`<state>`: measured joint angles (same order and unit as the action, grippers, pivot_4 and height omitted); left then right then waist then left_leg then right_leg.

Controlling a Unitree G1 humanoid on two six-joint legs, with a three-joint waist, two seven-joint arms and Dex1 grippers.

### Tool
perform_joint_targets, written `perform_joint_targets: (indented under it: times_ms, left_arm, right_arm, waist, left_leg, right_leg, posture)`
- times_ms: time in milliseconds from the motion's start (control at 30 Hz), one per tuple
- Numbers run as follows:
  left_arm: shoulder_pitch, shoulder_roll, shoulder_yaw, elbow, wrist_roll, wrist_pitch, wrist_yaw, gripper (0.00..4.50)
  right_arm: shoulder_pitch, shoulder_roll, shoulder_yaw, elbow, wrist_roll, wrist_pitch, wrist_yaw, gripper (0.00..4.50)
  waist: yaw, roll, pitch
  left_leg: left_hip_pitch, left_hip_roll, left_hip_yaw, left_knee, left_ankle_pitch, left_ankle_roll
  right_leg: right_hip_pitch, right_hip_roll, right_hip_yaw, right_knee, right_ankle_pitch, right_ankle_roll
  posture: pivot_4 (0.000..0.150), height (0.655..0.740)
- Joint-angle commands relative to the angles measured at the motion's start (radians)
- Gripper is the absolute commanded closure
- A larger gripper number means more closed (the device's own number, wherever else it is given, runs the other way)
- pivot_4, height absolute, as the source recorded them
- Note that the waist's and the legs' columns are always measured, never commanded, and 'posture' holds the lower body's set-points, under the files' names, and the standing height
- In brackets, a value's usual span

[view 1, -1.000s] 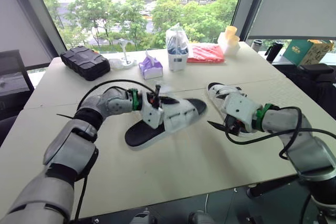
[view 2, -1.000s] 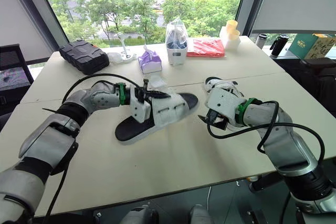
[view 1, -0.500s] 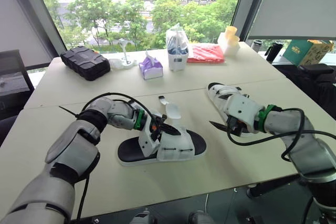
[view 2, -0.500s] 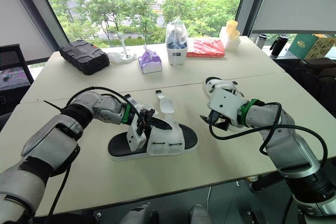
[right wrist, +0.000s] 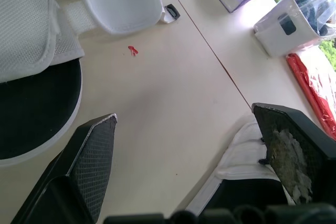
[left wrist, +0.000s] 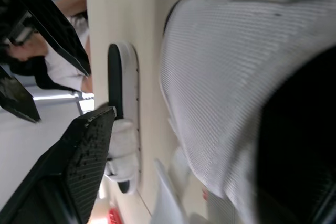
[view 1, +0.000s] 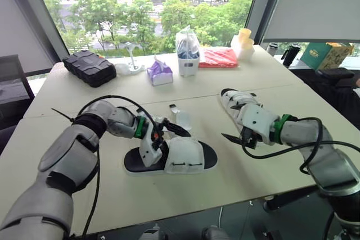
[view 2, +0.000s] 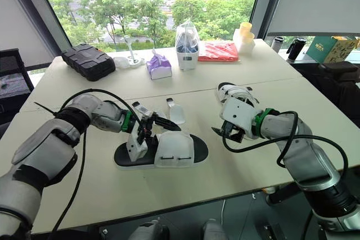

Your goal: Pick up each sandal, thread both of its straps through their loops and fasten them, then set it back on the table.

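**Sandal back on the table, both grippers spread**

The near sandal (view 1: pixel 183 155) now lies flat on the table (view 1: pixel 197 195), sole down. A second ago the left gripper (view 1: pixel 170 130) held it tilted in the air. That gripper sits low over the sandal's black footbed with its fingers spread apart (the left wrist view has the white mesh upper close in front of them). A strap flap (view 1: pixel 180 118) lies loose on the table just beyond the sandal. Further right, the second sandal (view 1: pixel 233 100) rests where it was. The right gripper (view 1: pixel 235 137) is just beside it, jaws wide apart over bare tabletop, much as before.

Along the far edge stand:
- a closed black case (view 1: pixel 90 67);
- a purple tissue box (view 1: pixel 160 73) with tissue poking out;
- a white bin (view 1: pixel 188 63) holding a clear bag (view 1: pixel 188 40) of dark items;
- a red packet (view 1: pixel 219 57).
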<state>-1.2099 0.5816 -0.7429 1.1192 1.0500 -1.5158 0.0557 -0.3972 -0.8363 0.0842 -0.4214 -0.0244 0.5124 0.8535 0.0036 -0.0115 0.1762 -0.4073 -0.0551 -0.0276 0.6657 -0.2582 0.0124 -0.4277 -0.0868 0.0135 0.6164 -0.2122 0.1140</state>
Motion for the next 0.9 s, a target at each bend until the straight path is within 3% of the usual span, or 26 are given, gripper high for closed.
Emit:
perform_joint_targets:
  times_ms: [33, 133, 267, 367, 467, 567, 700, 900]
  left_arm:
    - [-0.025, 0.060, -0.005, 0.136, -0.120, -0.076, -0.142, 0.02]
    - [-0.030, 0.086, -0.003, 0.231, -0.224, -0.099, -0.273, 0.02]
    - [-0.215, 0.028, 0.497, 0.878, -0.183, -0.057, -0.812, 0.02]
    - [-0.252, 0.053, 0.872, 0.975, -0.314, 0.188, -1.278, 0.02]
    - [-0.256, 0.087, 1.105, 0.975, -0.460, 0.535, -1.604, 0.00]
    - [-0.250, 0.102, 1.204, 0.975, -0.510, 0.701, -1.668, 0.00]
    - [-0.253, 0.094, 1.230, 0.975, -0.615, 1.035, -1.630, 0.00]
    - [-0.241, 0.042, 1.222, 0.975, -0.687, 1.408, -1.626, 0.00]
  right_arm:
    - [-0.016, 0.020, 0.001, 0.019, 0.034, -0.038, 0.015, 0.00]
    - [-0.019, 0.037, -0.001, 0.042, 0.052, -0.054, 0.021, 0.00]
    - [-0.029, 0.057, 0.003, 0.093, 0.079, -0.098, 0.036, 0.00]
    - [-0.023, 0.062, 0.007, 0.112, 0.088, -0.125, 0.049, 0.00]
    - [-0.007, 0.075, 0.010, 0.134, 0.115, -0.168, 0.077, 0.79]
    - [0.010, 0.079, 0.016, 0.147, 0.131, -0.197, 0.100, 2.25]
    - [0.044, 0.099, 0.045, 0.159, 0.140, -0.218, 0.114, 4.34]
    - [0.081, 0.122, 0.090, 0.169, 0.147, -0.228, 0.146, 4.43]
  waist:
    - [-0.002, 0.000, 0.000]
    - [-0.002, 0.000, 0.000]
    - [0.006, -0.002, -0.001]
    - [0.005, -0.002, -0.001]
    - [0.006, -0.003, 0.000]
    - [-0.003, -0.003, 0.000]
    - [-0.014, -0.004, 0.000]
    - [-0.020, -0.004, 0.000]
  left_leg:
    - [0.000, 0.000, 0.000, 0.000, 0.000, 0.000]
    - [0.000, 0.000, 0.000, 0.000, 0.000, 0.000]
    - [0.000, -0.001, 0.002, 0.002, 0.000, 0.000]
    - [0.000, -0.001, 0.004, 0.003, 0.000, 0.001]
    - [-0.001, 0.001, 0.002, 0.003, 0.000, 0.001]
    - [-0.002, 0.001, 0.000, 0.002, -0.001, 0.001]
    - [-0.001, 0.001, -0.003, 0.002, -0.001, 0.002]
    - [0.000, 0.000, -0.003, 0.002, -0.001, 0.001]
  right_leg:
    - [0.000, 0.000, 0.000, 0.000, 0.000, 0.000]
    - [0.000, 0.000, 0.000, 0.000, 0.000, 0.000]
    - [0.001, 0.001, -0.002, -0.001, 0.000, 0.000]
    - [0.002, 0.002, -0.003, -0.002, 0.000, 0.000]
    - [0.002, 0.002, -0.004, -0.001, 0.000, 0.000]
    - [0.002, 0.002, -0.004, -0.001, 0.000, 0.000]
    - [0.001, 0.002, -0.004, 0.002, -0.001, 0.002]
    - [0.001, 0.001, -0.004, 0.005, -0.002, 0.003]
  posture:
    - [0.150, 0.7400]
    - [0.150, 0.7400]
    - [0.150, 0.7400]
    - [0.150, 0.7400]
    - [0.150, 0.7400]
    - [0.150, 0.7400]
    - [0.150, 0.7400]
    - [0.150, 0.7400]
